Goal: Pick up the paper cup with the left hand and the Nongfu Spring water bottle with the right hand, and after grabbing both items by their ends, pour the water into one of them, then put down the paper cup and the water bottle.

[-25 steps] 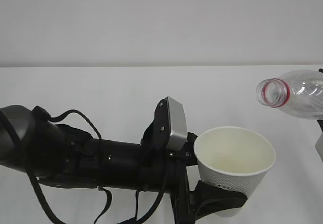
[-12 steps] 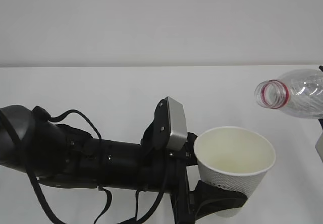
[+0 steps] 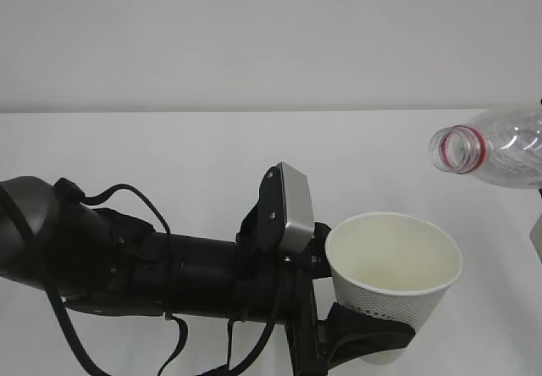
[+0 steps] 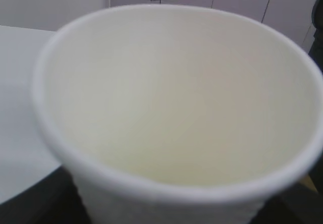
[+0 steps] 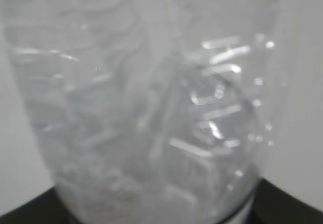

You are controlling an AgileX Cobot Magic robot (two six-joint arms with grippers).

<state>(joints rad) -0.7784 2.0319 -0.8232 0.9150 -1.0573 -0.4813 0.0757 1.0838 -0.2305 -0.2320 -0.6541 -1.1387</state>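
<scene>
- Nearest me: left arm (image 3: 152, 266) lies across the bottom left, black, loose cables (image 3: 127, 198) looping over it, silver-grey block (image 3: 295, 207) near its wrist.
- Left gripper (image 3: 373, 334): I see its black jaw wrapped round the low part of the cup (image 3: 394, 279), so it's pinching the cup near the base. Not pressed together, not standing free.
- Cup is upright, mouth up, held clear above the table (image 3: 169, 147), lower right of centre. White, dimpled outer wall.
- Left wrist view: cup (image 4: 176, 108) fills the shot, I'm looking down into it. Inside wall looks pale and dry near the rim; frame is soft, so I can't tell if there's water at the bottom.
- Farther and to the right: bottle (image 3: 500, 152), tipped close to horizontal, open mouth facing left, red neck ring visible. No cap on it.
- Bottle mouth sits above and right of the cup's rim, apart from it, not touching. I see no stream between them.
- Bottle's body runs off the right edge; label not in shot.
- Right wrist view: clear ribbed bottle wall (image 5: 141, 108) right up against the lens, blurred. Black gripper parts at both bottom corners hug it, so the right claw is clamped on the bottle.
- Right gripper itself is barely visible in the exterior view.
- Far back: plain light wall (image 3: 271, 37) behind the table edge.
</scene>
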